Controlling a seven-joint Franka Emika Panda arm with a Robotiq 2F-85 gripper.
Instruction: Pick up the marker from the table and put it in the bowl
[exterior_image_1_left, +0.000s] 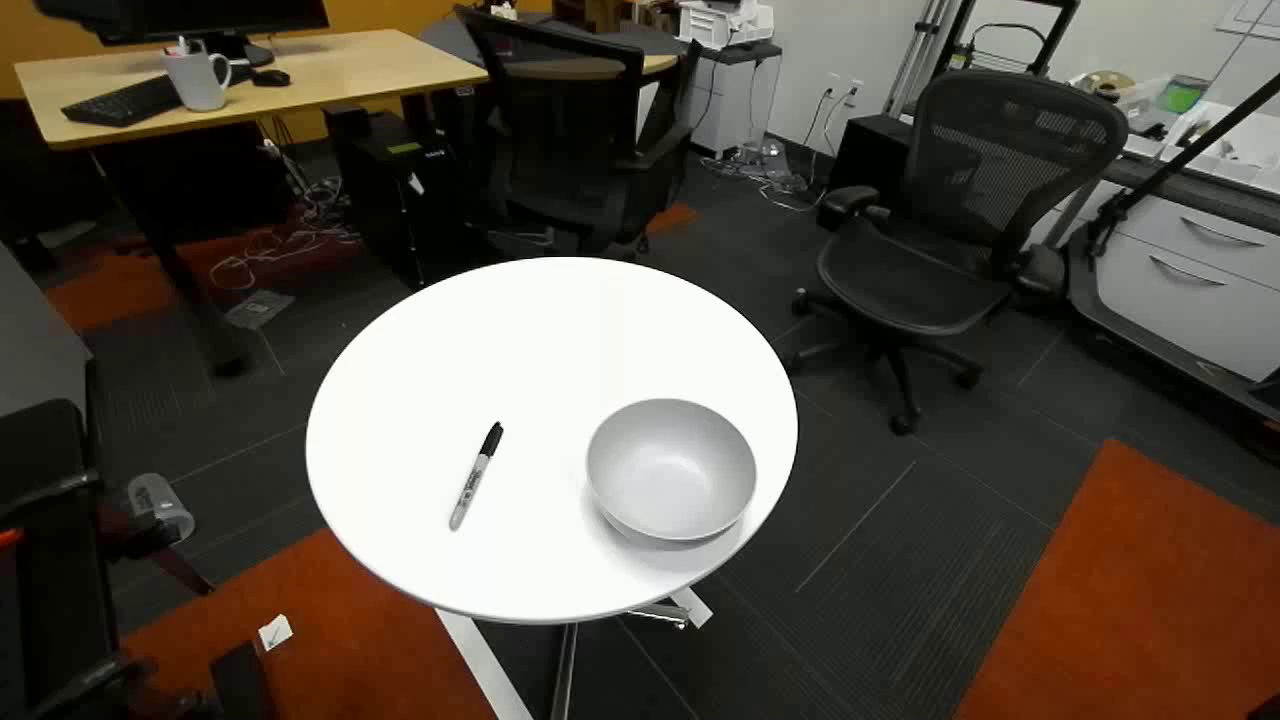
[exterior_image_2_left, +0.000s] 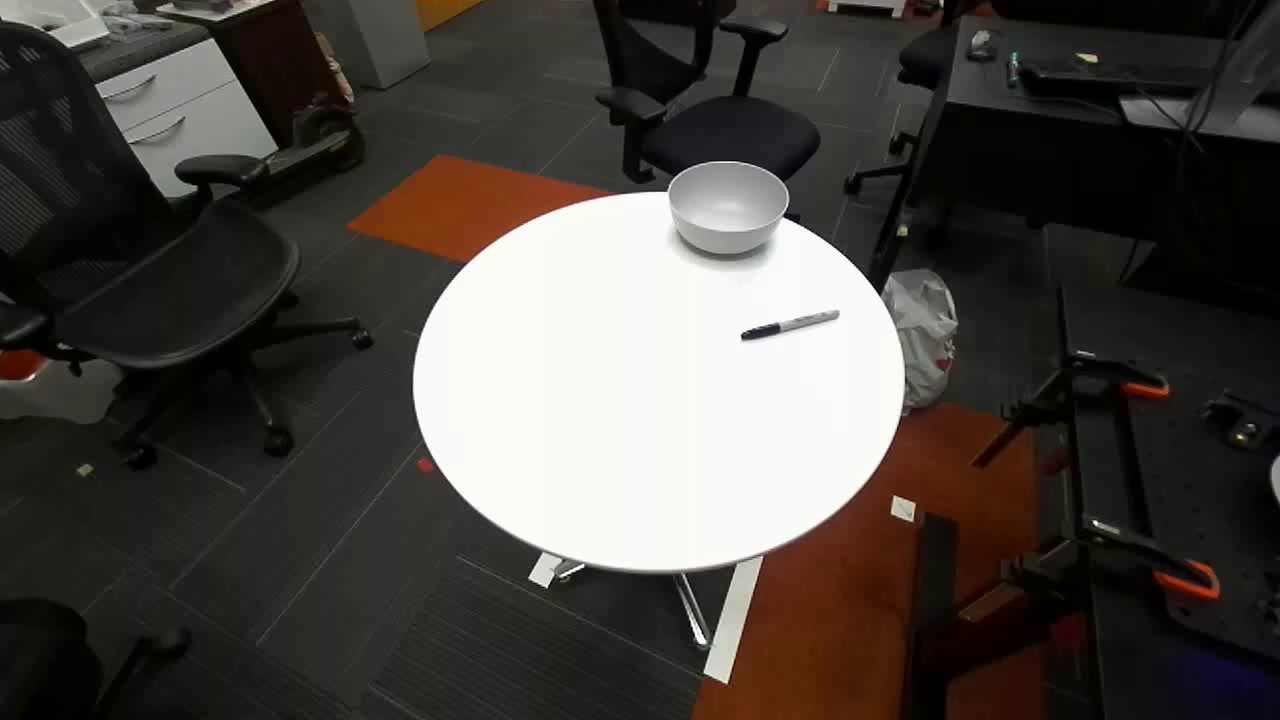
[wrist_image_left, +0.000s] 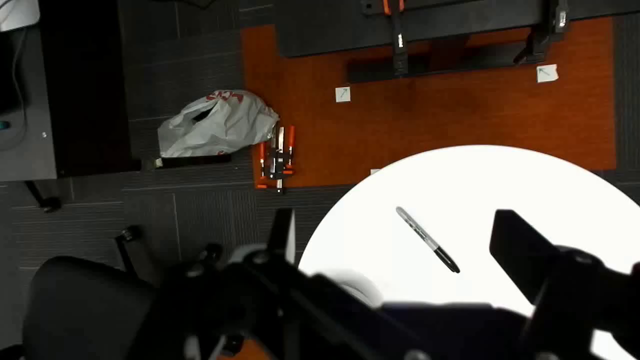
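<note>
The marker (exterior_image_1_left: 475, 478), grey with a black cap, lies flat on the round white table (exterior_image_1_left: 540, 340). It also shows in an exterior view (exterior_image_2_left: 790, 325) and the wrist view (wrist_image_left: 426, 238). The light grey bowl (exterior_image_1_left: 672, 470) stands upright on the same table, apart from the marker, near the table's edge. It also shows in an exterior view (exterior_image_2_left: 728, 207); in the wrist view only part of its rim (wrist_image_left: 357, 285) shows, the rest hidden by the gripper. My gripper (wrist_image_left: 394, 220) is open and empty above the table, the marker seen between its fingers. It is outside both exterior views.
A black mesh chair (exterior_image_1_left: 960, 200) and a wooden desk (exterior_image_1_left: 350, 65) stand beyond the table. A black bench with orange-tipped clamps (exterior_image_2_left: 1100, 365) is beside it. A white plastic bag (wrist_image_left: 220, 125) lies on the floor near the table.
</note>
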